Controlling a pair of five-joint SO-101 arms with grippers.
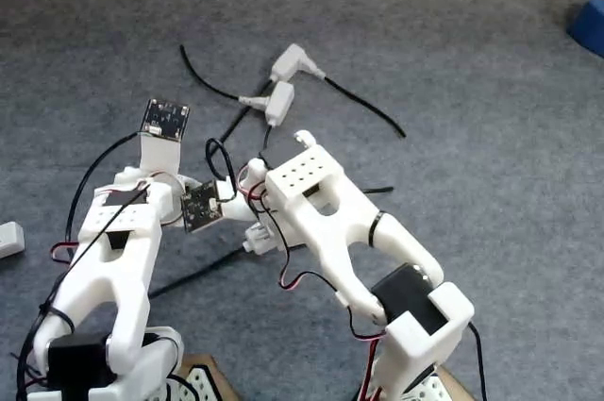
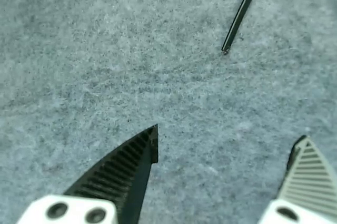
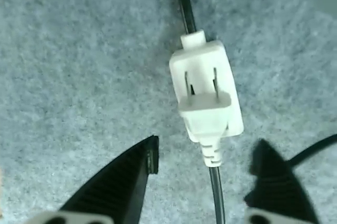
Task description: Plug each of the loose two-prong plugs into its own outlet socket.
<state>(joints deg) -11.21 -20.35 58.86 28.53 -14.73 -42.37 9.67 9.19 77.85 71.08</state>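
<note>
Clearly, my right pincer point(image 3: 208, 140) is the nearer: spread wide, one finger either side of the cable point(image 3: 217, 192). The plug point(image 3: 208, 110) lies just ahead, long axis along my reach, prongs bare against the outlet socket point(image 3: 200, 55) beyond. My left pincer point(image 2: 229, 133), also wide, hangs over carpet point(image 2: 105, 50).

Grey carpet point(image 1: 491, 61); blue object point(image 1: 590, 28) at far corner; white block point(image 1: 9, 239) at edge

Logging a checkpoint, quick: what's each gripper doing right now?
Left gripper: open, holding nothing, over bare carpet.
Right gripper: open, holding nothing, over a white plug.
</note>
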